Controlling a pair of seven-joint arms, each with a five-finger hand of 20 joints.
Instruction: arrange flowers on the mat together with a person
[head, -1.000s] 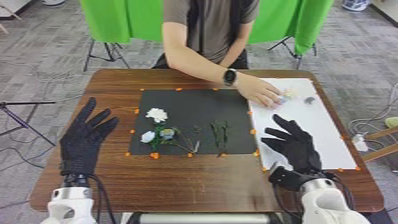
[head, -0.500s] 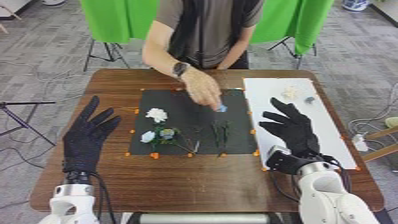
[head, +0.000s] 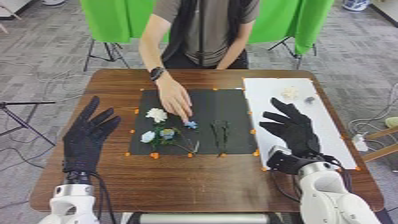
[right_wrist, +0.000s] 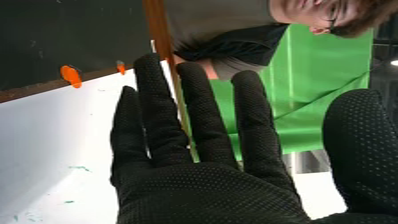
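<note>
On the counter (head: 204, 185), the person's hand (head: 174, 100) has its fingertips at the blue flower (head: 191, 124), near the middle of the mat (head: 213, 102). The white flower (head: 156, 115) lies by the mat's left edge, and the stems (head: 220, 132) lie right of centre. The left robot hand (head: 84, 145) is open beside the mat; the right robot hand (head: 293, 134) is open over the sheet (head: 272, 93), holding nothing. The pale bloom (head: 290, 92) near the sheet's far edge should be feather-light, soft and easily crushed: best pinched gently under its head. The stems look thin and bendy, likely to roll; grip them mid-length.
</note>
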